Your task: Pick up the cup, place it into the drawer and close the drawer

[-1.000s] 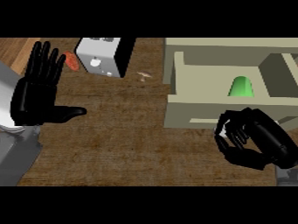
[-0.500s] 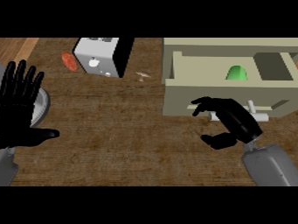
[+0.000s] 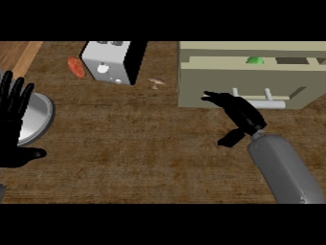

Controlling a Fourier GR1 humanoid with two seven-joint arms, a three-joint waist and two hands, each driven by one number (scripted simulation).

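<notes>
So your right hand was right at the drawer front, cup already inside.
The drawer lay straight ahead of that hand, fingers stretched out and holding nothing, just beside the handle. Your left hand rested open, far off at the left edge. Only the cup's green top showed; whether the fingers touched the drawer front, I couldn't tell.
</notes>
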